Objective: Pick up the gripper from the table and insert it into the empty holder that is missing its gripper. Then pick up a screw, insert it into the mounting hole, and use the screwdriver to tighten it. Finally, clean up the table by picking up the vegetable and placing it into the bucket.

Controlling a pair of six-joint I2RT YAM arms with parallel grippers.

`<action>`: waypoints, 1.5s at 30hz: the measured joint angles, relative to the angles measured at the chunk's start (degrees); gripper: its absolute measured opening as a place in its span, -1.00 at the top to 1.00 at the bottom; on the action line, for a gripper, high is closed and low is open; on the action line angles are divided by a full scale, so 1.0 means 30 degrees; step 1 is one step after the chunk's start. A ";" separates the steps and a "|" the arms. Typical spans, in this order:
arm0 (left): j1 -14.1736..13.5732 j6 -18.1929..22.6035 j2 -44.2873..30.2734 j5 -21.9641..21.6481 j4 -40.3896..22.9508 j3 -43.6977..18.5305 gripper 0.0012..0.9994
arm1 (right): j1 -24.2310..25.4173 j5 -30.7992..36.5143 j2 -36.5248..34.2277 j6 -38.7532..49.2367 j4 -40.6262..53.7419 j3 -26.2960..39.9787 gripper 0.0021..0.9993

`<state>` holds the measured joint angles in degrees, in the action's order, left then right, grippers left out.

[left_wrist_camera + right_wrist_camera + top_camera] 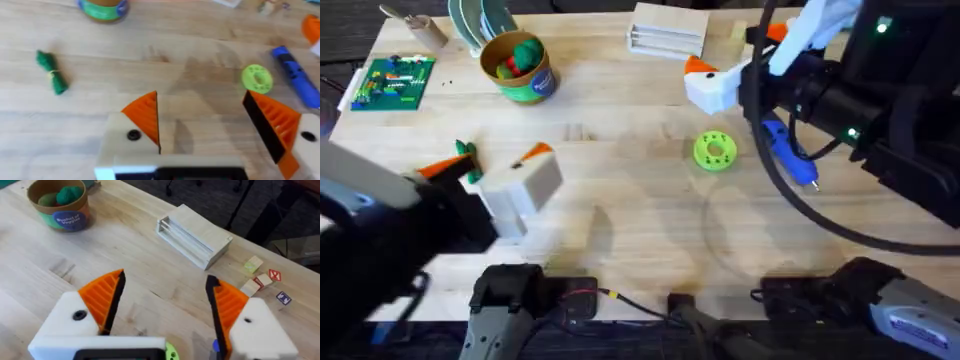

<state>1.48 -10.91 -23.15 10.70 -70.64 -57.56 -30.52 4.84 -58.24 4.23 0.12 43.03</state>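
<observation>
The table (620, 210) is a light wooden butcher-block top with plank seams, and the bucket (518, 66) stands toward its far left part. That bucket is a small round tub with a tan-yellow rim and a green band, holding red and green toy vegetables; its label (65, 219) seems to read "Bushel of Veggies", though the letters are soft. Left of the bucket lies a green circuit board (392, 80), its print too small to read. Right of the bucket, well apart, the blue pen-shaped screwdriver (788, 152) lies on the wood, just beside a flat green disc (714, 151) with holes. A green leafy vegetable (52, 72) lies nearer the bucket. The left claw (210, 122) hangs with its orange ribbed pads apart, clamped on nothing; the right claw (165, 302) likewise stands spread and empty.
</observation>
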 joint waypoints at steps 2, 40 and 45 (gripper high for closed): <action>0.0000 0.0193 -0.1480 -0.1865 -0.0969 -0.1212 -0.99 | 0.0000 0.0000 -0.0006 0.0000 0.0005 -0.0001 -0.98; 1.0185 0.0388 -1.8705 -0.5991 0.8181 0.1084 -0.99 | 0.0000 0.0000 0.0000 0.0000 0.0160 0.0005 -0.98; 1.0185 0.1224 -2.1122 -0.5844 0.9845 0.1084 -0.88 | 0.0000 0.0000 0.0000 0.0000 0.0162 -0.0001 -0.98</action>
<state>32.03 -7.24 -86.52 -6.83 -41.11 -54.30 -30.52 4.84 -58.24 4.23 0.60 43.03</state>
